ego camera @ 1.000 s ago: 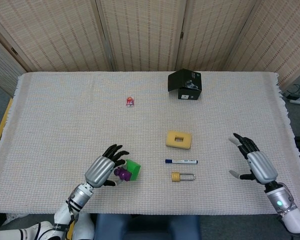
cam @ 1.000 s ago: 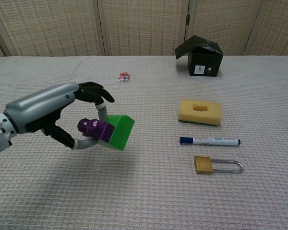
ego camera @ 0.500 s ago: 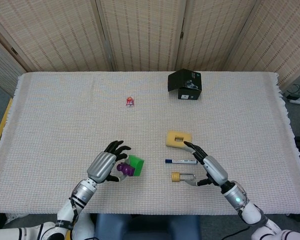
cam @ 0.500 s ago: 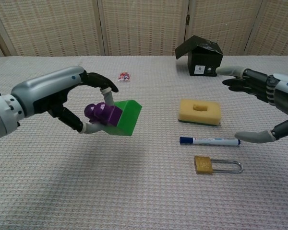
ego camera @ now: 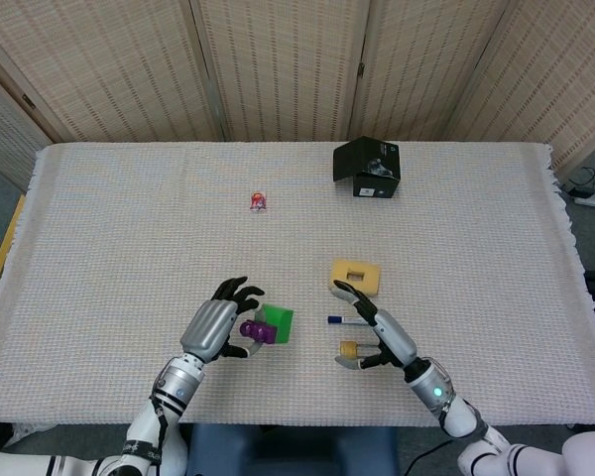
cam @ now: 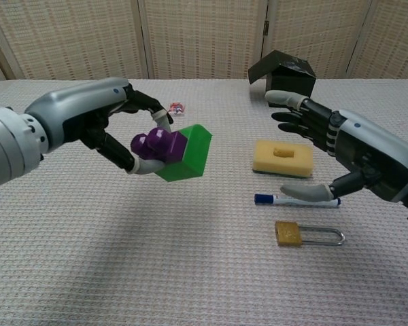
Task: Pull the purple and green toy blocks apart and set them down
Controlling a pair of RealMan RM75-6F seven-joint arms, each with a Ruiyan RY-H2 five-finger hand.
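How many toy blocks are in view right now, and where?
2. The purple block and the green block, still joined, are held above the table by the left robot hand. None seem hidden.

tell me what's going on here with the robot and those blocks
The left hand holds the joined purple block and green block up off the table. The right hand is open, fingers spread, beside the blocks and above the sponge and marker, not touching the blocks. The blocks are not yet pulled apart. A padlock and black box also sit on the table.
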